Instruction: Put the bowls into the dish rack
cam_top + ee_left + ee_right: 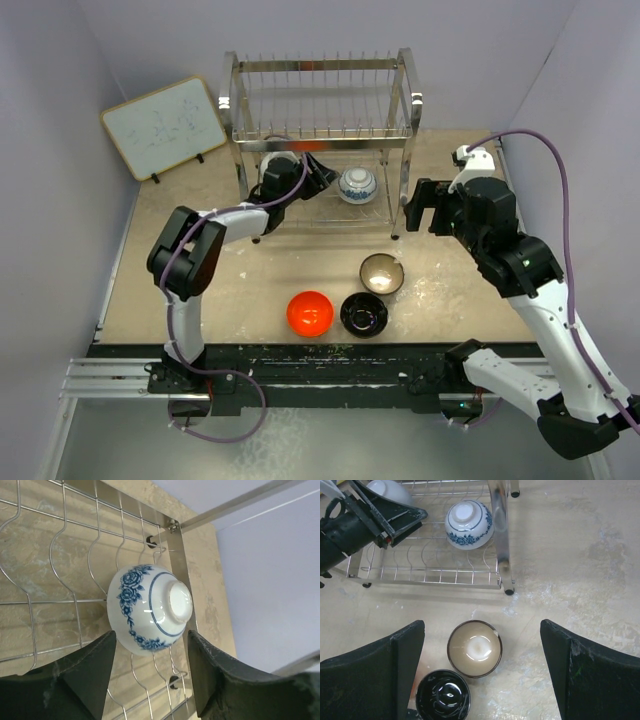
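Beige table (440,290): blue-patterned bowl (150,609) upside down on rack (320,100) lower shelf, just ahead of tips of left gripper (151,635), spread wide. Right gripper (481,625) also spread, tan bowl (474,648) below.

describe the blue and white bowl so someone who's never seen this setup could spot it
Start at the tall steel wire dish rack at the back. On its lower grid shelf, by the right-hand post, a small bowl sits upside down. It alone has blue flowers on white; the bowls on the table in front are orange-red, black and tan.
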